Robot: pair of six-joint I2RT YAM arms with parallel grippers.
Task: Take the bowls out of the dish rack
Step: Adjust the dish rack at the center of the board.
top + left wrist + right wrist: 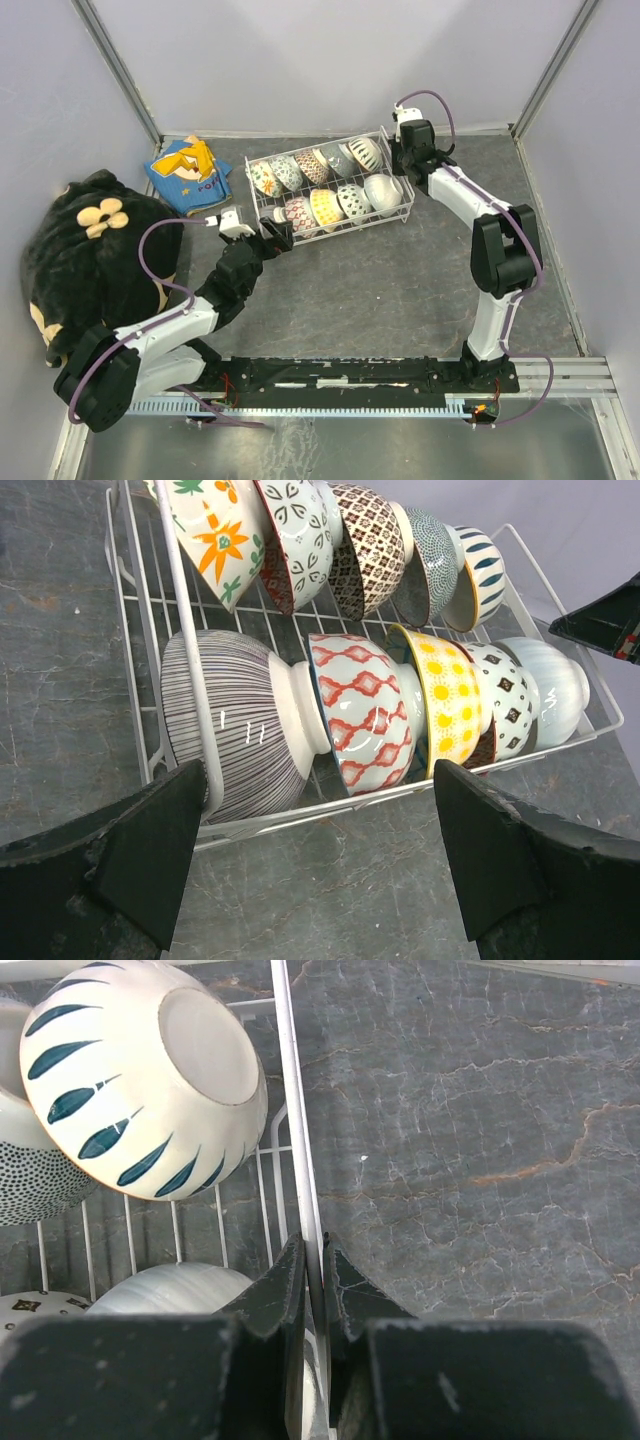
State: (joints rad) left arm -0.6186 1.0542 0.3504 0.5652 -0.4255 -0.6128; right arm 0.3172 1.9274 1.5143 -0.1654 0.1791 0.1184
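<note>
The left arm (pixel 170 328) and right arm (pixel 490 325) are white tubes between chunky black joint housings, each trailed by a thin purple cable (pixel 141 252), ending in matte black wedge-shaped fingers (pixel 140 850) with scuffed edges.

Bright, even light; sharp views, small glints on bowls (pixel 230 730).

Soft clutter at the left of a dark counter

A black plush (pixel 90 255) with a cream flower (pixel 104 212) on top sits at the left edge of the grey, marble-veined counter (pixel 400 300). Just behind the plush, toward the far corner, lies a blue and yellow cloth (pixel 190 172). Pale walls (pixel 300 60) rise behind and beside the plush. A metal rail (pixel 575 372) runs well off to its near right.
</note>
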